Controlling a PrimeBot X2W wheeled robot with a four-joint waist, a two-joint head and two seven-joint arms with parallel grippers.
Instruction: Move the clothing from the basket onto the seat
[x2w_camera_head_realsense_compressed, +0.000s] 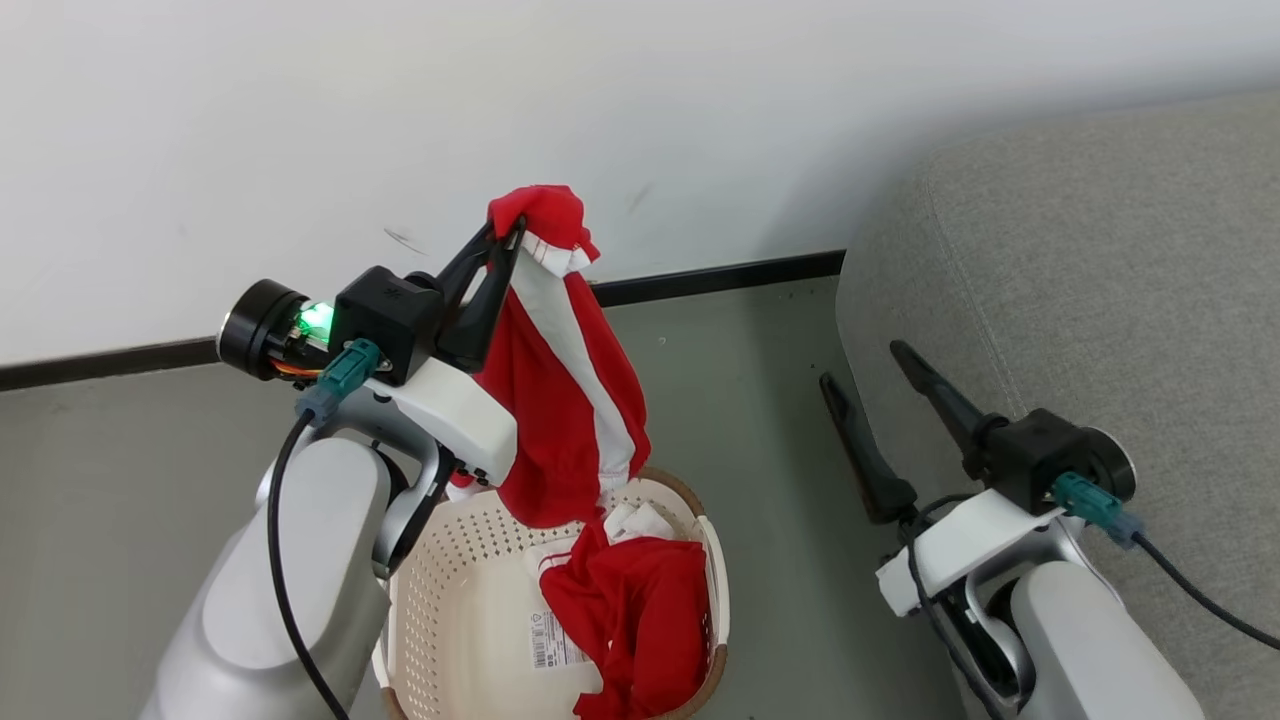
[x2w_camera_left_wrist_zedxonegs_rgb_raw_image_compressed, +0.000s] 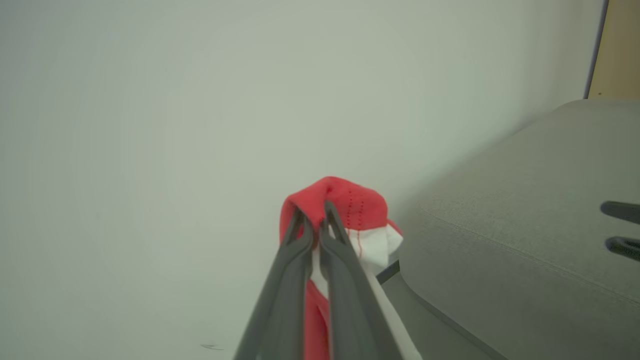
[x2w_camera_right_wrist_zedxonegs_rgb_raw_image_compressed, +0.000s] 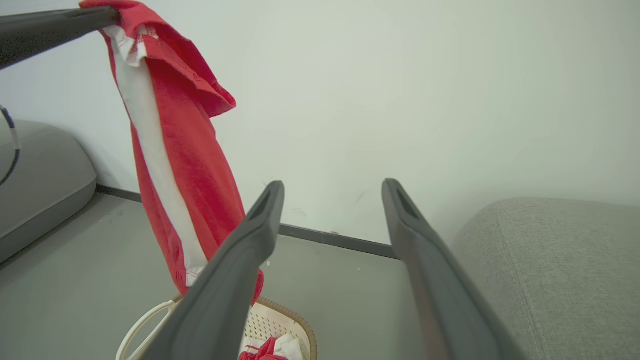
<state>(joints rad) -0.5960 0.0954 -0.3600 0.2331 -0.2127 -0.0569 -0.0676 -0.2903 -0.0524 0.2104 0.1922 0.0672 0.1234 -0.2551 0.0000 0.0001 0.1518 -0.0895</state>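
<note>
Above the basket (x2w_camera_head_realsense_compressed: 716, 560), the left gripper (x2w_camera_head_realsense_compressed: 505, 236) held a garment (x2w_camera_head_realsense_compressed: 570, 380) high, fingers pinched on its top, likely to draw it free; more clothing (x2w_camera_head_realsense_compressed: 632, 612) lay inside. The right gripper (x2w_camera_head_realsense_compressed: 862, 365) hovered by the seat (x2w_camera_head_realsense_compressed: 1100, 250), fingers wide

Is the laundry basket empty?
Not empty. The cream-white perforated plastic basket holds crumpled red fabric and a small white piece; another red white-striped garment hangs from the left end effector.

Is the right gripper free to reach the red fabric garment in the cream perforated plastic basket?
Probably yes: the right gripper is open, empty, with bare floor between it and the basket. The red garment lies uncovered; the striped garment in the left gripper hangs over the far rim.
</note>
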